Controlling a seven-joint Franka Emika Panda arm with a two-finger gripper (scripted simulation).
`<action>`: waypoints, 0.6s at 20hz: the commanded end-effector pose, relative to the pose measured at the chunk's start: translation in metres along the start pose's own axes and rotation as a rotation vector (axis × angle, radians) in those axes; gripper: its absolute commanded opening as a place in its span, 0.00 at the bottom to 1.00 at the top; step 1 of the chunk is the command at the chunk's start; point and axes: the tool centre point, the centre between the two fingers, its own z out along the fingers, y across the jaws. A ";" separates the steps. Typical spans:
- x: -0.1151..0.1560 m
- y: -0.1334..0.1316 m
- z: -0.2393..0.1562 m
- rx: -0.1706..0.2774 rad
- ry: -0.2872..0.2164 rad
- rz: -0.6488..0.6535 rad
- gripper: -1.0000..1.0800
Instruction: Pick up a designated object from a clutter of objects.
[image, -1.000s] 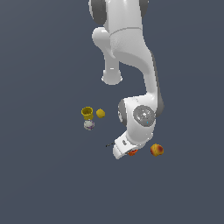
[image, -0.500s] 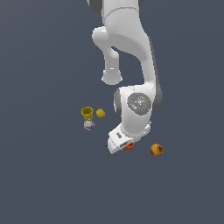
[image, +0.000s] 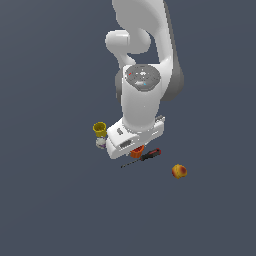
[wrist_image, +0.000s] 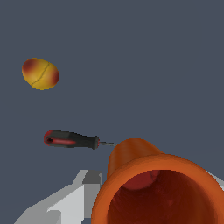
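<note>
- Your target, the small orange-red tapered cup with a round rim (wrist_image: 162, 188), fills the lower right of the wrist view. You look straight into its open mouth, where the inner wall is darker red-brown and the base glows redder.
- In the exterior view you see only a sliver of that cup (image: 137, 150), just below the frame's centre, peeking out from under the white hand of the arm.
- No brand, label or writing can be read on the cup or on anything else.
- The cup's long axis runs along the wrist camera's line of sight: the rim faces the lens and the narrower base points away, toward the dark grey floor (wrist_image: 144, 65).
- The gripper (image: 134, 146) sits right over the cup. One pale grey finger (wrist_image: 65, 199) shows beside the cup's rim in the wrist view; you cannot tell from either view how far the fingers are spread or whether they clamp the cup.
- A thin screwdriver with a red-and-black handle (image: 146, 155) lies just right of the cup in the exterior view, its shaft running down-left.
- A yellow-and-red round fruit (image: 179, 171) lies apart, to the lower right.
- A yellow cup (image: 100, 129) stands upright left of the hand, with a whitish small lump (image: 101, 142) just beneath it.
</note>
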 end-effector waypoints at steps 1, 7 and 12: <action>-0.011 0.009 -0.029 0.000 0.001 0.000 0.00; -0.037 0.032 -0.096 0.001 0.002 -0.001 0.00; -0.056 0.050 -0.149 0.001 0.002 -0.001 0.00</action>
